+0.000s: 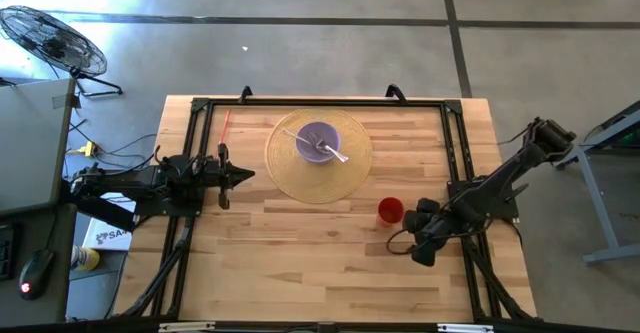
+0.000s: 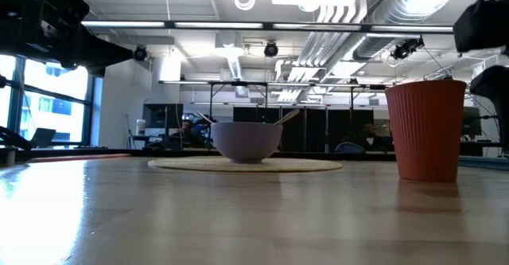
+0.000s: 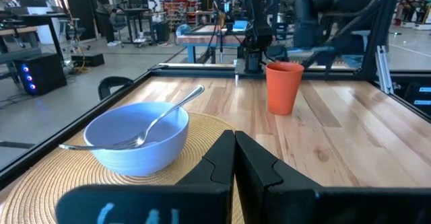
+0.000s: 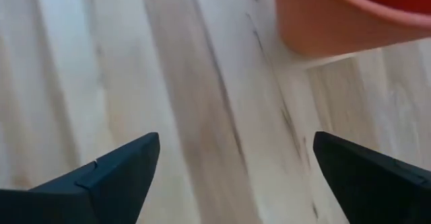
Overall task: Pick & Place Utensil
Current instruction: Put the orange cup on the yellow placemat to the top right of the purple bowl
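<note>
A pale lavender-blue bowl (image 1: 319,141) stands on a round woven placemat (image 1: 288,171) at the table's far middle. Two metal utensils lie in it: a fork (image 3: 135,140) and a second one (image 3: 176,105) leaning on the rim. An orange cup (image 1: 390,211) stands upright to the mat's right. My left gripper (image 1: 246,174) is shut, just left of the mat, touching nothing (image 3: 234,158). My right gripper (image 4: 232,157) is open, pointing down at bare wood just near the cup (image 4: 350,15), at the table's right (image 1: 428,218).
A black metal frame (image 1: 320,103) runs around the tabletop. A thin red stick (image 1: 224,125) lies at the far left. Bare wood spans the near half of the table (image 1: 320,273). People and workstations show in the room beyond.
</note>
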You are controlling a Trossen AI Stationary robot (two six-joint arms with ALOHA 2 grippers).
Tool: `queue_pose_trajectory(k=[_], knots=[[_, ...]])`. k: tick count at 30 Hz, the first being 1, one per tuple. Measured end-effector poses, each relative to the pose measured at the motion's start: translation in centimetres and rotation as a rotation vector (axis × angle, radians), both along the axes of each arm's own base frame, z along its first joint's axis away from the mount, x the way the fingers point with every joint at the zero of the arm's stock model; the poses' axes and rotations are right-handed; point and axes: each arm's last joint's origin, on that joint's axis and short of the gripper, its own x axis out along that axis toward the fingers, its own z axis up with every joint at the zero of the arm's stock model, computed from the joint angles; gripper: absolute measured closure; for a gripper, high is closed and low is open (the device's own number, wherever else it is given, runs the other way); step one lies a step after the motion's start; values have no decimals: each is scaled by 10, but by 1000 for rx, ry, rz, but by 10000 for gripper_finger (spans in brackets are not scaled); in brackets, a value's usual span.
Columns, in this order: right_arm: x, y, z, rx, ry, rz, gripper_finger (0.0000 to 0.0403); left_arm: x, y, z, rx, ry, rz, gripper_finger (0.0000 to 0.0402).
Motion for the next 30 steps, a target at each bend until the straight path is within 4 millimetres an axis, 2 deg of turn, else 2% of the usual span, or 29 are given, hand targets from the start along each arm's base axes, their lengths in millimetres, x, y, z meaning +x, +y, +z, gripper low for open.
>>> queue_pose_trajectory(k=[11,16,23,30], knots=[[-18,-10,-40,-200,-156,-51,14,0,0,0,0,0,0,401],[-22,-12,-54,-211,-262,-46,13,0,0,0,0,0,-1,401],[-24,-20,-68,-279,-475,-58,12,0,0,0,0,0,-1,401],[-24,-27,-74,-316,-661,3,12,0,0,0,0,0,-1,401]])
